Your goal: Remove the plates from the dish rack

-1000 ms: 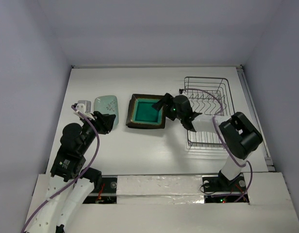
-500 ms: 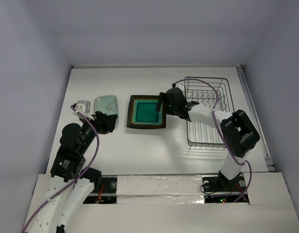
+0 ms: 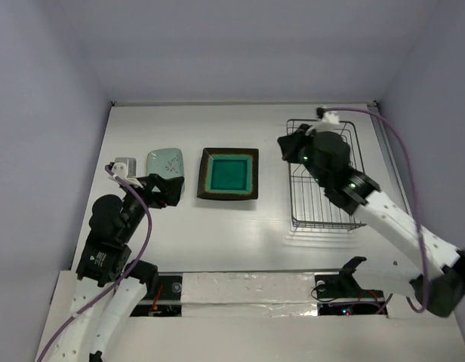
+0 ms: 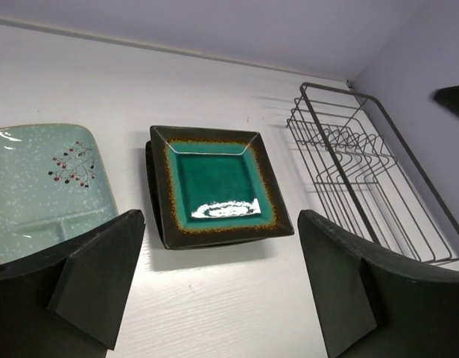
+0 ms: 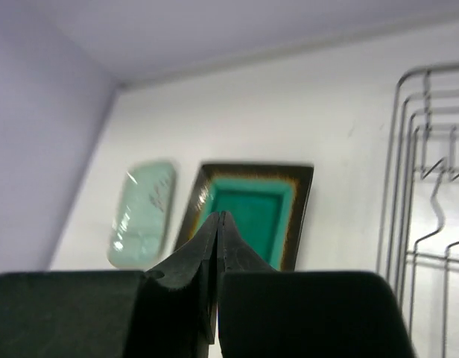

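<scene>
The left fingers (image 4: 95, 283) are spread wide, and nothing is held between them. They are seen near the left edge of the counter (image 3: 217, 226), beside the pale mint green plate (image 3: 165, 169). The brown-rimmed teal plate (image 3: 229, 173) is laid flat in the middle of the counter. The wire dish rack (image 3: 315, 204) is set along the right edge. The right fingers (image 5: 185, 298) are pressed shut on nothing, above the rack's far left corner.

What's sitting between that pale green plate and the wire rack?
The teal-centred plate with the dark brown rim lies between them, with bare white tabletop on either side of it; the top view shows this best.
</scene>
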Available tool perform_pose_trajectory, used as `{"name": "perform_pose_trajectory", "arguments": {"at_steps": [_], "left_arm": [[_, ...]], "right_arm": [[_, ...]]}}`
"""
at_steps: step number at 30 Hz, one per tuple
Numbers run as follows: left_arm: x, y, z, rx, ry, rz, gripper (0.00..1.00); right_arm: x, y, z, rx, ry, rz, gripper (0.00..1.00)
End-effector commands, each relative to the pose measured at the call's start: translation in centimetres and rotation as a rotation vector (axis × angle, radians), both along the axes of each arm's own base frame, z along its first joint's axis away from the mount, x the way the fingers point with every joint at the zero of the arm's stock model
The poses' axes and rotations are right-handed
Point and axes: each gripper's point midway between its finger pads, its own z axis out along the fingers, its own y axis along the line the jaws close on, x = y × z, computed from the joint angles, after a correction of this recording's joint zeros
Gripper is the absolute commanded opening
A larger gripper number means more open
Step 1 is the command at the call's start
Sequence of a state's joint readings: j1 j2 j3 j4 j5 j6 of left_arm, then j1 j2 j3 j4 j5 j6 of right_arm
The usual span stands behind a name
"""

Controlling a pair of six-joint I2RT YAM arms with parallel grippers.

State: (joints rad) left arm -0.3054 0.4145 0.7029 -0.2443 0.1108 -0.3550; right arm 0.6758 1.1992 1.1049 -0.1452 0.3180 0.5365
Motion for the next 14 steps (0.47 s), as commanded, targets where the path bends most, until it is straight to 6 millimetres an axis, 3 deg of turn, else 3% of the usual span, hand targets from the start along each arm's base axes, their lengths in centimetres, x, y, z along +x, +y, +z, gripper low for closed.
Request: {"name": "perform_pose_trajectory", "arguments": {"at_steps": [1,2,4,7,8,10,11,14], "left_arm": [[0.1,0.6,4.1,-0.019,-0.111,0.031,0.82],[0.0,0.7,4.7,-0.022,-0.120,0.031,0.83],[-0.3,0.8,7.0,-0.037,-0.163,0.031,0.84],[-1.0,1.1,10.2,-0.068,-0.232,0.037,0.85],[-1.3,1.1,11.2,-0.080,-0.260,0.037,0.85],[-1.8,0.8,12.0,-0.099,-0.293,0.009,0.84],[-1.9,0.5,12.4,-0.111,-0.321,-0.008,0.84],[-1.2,-0.9,9.9,-0.142,-0.276,-0.063,0.87]], "right_arm": [[-1.9,-4.6,4.4,0.024,-0.147,-0.122,0.00],[-3.7,-6.5,6.4,0.060,-0.210,-0.143,0.07],[-5.2,-9.3,8.6,0.105,-0.285,-0.218,0.20],[-8.4,-13.3,11.2,0.183,-0.398,-0.287,0.67],[-9.0,-13.9,11.6,0.190,-0.423,-0.294,0.88],[-10.0,-15.0,11.8,0.221,-0.451,-0.310,1.00],[-10.0,-15.0,11.6,0.221,-0.449,-0.309,1.00],[-9.3,-14.3,10.5,0.202,-0.405,-0.307,1.00]]}}
